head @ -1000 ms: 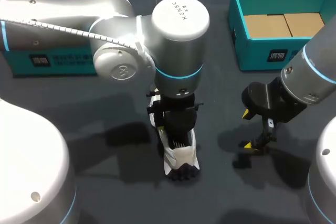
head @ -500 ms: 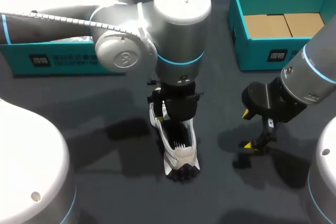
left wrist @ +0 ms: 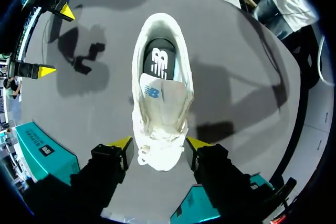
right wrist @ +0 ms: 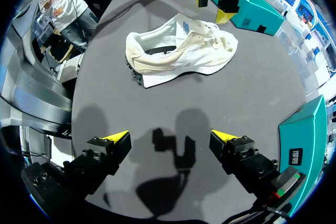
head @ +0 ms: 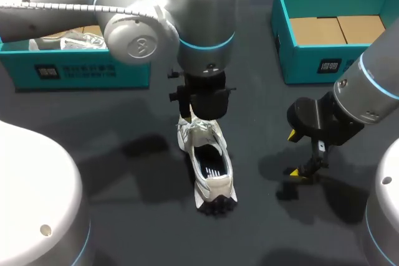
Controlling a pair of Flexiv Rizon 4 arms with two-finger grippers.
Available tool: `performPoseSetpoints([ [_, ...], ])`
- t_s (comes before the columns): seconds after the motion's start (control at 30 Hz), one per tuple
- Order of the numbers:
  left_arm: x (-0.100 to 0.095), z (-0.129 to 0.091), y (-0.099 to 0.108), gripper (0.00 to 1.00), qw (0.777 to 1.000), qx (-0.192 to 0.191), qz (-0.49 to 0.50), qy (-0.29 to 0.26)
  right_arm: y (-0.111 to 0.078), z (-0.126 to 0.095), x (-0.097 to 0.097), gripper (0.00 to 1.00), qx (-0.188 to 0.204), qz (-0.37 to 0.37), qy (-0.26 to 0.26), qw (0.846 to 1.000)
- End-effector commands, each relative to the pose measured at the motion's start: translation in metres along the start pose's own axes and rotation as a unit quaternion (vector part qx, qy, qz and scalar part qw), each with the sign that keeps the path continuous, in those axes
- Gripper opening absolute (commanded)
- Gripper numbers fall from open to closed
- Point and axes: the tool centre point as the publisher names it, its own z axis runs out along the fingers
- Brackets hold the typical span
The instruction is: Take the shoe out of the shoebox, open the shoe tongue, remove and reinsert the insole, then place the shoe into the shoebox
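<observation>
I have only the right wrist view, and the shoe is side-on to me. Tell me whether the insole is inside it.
Observer: Yes. The left wrist view looks down into the shoe, and a dark insole lies inside.
Operator: Report the left hand.
Observer: The left hand is open, with its yellow tips on either side of the shoe's toe end.
Operator: Check the shoebox on my right side.
Observer: In the head view that shoebox holds only brown cardboard.

High rear head view, two near wrist views, shoe [head: 209, 165] common to all
</observation>
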Motion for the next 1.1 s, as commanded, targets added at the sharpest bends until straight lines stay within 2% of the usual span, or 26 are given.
performPoseSetpoints([
  [0.03, 0.013, -0.016, 0.017, 0.41, 1.0, 0.019, 0.001, -0.016, -0.001, 0.0, 0.002, 1.0, 0.001, 0.0, -0.002, 1.0],
  [0.13, 0.014, -0.021, 0.025, 0.35, 0.999, 0.027, 0.001, -0.021, -0.001, 0.0, 0.002, 1.0, 0.001, 0.0, -0.002, 1.0],
  [0.23, 0.016, -0.024, 0.03, 0.35, 0.999, 0.028, 0.001, -0.022, -0.001, 0.0, 0.002, 1.0, 0.001, 0.0, -0.002, 1.0],
  [0.37, 0.017, -0.026, 0.03, 0.32, 0.998, 0.048, 0.003, -0.033, -0.001, 0.0, 0.002, 1.0, 0.001, 0.0, -0.002, 1.0],
  [0.6, 0.013, -0.019, -0.003, 0.33, 0.997, 0.067, 0.009, -0.034, -0.001, 0.0, 0.002, 1.0, 0.001, 0.0, -0.002, 1.0],
  [0.77, 0.008, 0.006, -0.028, 0.31, 0.997, 0.076, 0.019, -0.022, -0.001, 0.0, 0.002, 1.0, 0.001, 0.0, -0.002, 1.0],
  [0.8, 0.008, 0.01, -0.033, 0.29, 0.996, 0.088, 0.023, -0.023, -0.001, 0.0, 0.002, 1.0, 0.001, 0.0, -0.002, 1.0],
  [1.1, 0.015, 0.04, -0.064, 0.23, 0.992, 0.123, 0.017, -0.03, -0.001, 0.0, 0.002, 1.0, 0.001, 0.0, -0.002, 1.0],
])
